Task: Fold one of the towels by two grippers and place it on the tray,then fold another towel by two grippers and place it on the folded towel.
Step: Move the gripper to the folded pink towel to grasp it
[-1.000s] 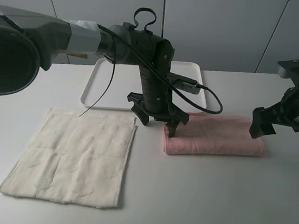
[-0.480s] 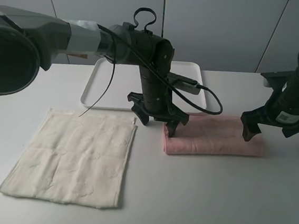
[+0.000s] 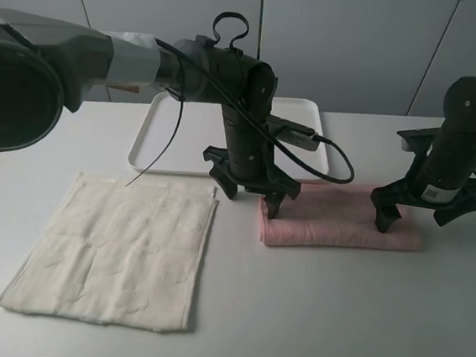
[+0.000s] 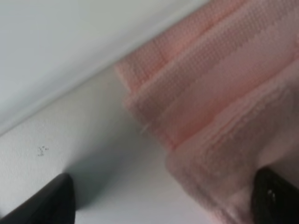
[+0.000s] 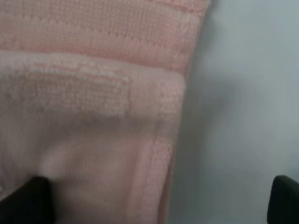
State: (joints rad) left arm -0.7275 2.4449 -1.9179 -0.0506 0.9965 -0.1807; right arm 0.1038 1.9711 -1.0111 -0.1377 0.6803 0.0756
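Observation:
A pink towel (image 3: 340,215), folded into a long strip, lies on the table right of centre. My left gripper (image 3: 249,192) is open and stands low over the strip's left end, one fingertip on the towel and one on the table beside it. In the left wrist view the towel's end (image 4: 219,107) lies between the dark fingertips (image 4: 46,200). My right gripper (image 3: 416,214) is open and low over the strip's right end. The right wrist view shows that end (image 5: 93,93) with its edge between the fingertips (image 5: 32,196). A cream towel (image 3: 117,247) lies flat and unfolded at front left.
A white tray (image 3: 166,138) stands at the back, behind the left arm. A black cable (image 3: 333,158) loops from the left arm over the tray's right corner. The table's front edge lies below the cream towel.
My right arm has swung in from the right and come down over the pink towel's right end. The left arm and both towels have not moved.

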